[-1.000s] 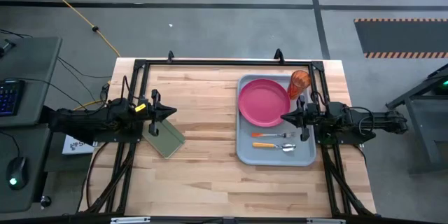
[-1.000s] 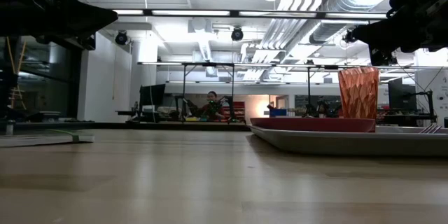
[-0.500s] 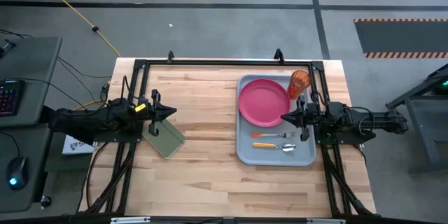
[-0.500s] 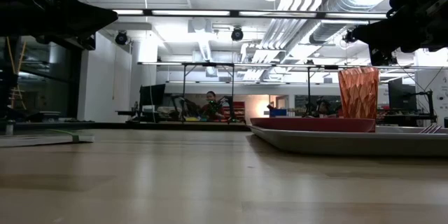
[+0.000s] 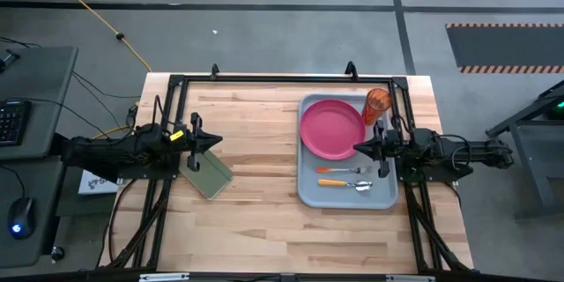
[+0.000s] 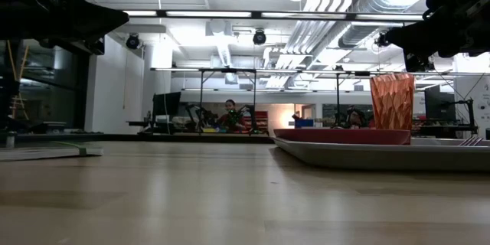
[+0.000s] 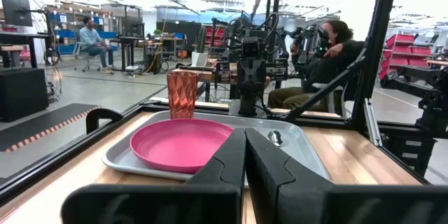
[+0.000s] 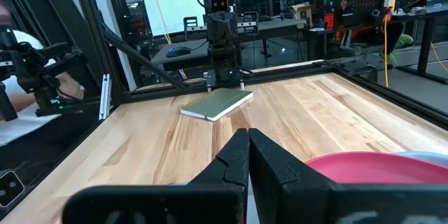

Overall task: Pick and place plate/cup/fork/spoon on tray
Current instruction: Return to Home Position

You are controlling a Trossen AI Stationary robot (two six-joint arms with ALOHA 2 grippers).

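Note:
The blue-grey tray (image 5: 382, 176) lies at the table's right. On it rest the magenta plate (image 5: 332, 129), the orange-red cup (image 5: 377, 104) standing upright at its far right corner, the fork (image 5: 342, 170) and the spoon (image 5: 345, 183). My right gripper (image 5: 358, 149) is shut and empty above the tray's middle, beside the plate. My left gripper (image 5: 218, 140) is shut and empty above the table's left, over a green notebook. The plate (image 7: 180, 143), cup (image 7: 182, 94) and tray (image 7: 308, 155) show in the left wrist view.
A green notebook (image 5: 208, 174) lies flat on the table's left part, below my left gripper; it also shows in the right wrist view (image 8: 218, 103). A black frame (image 5: 282, 77) runs round the table edges. Bare wood (image 5: 264, 203) lies between notebook and tray. People sit in the room beyond.

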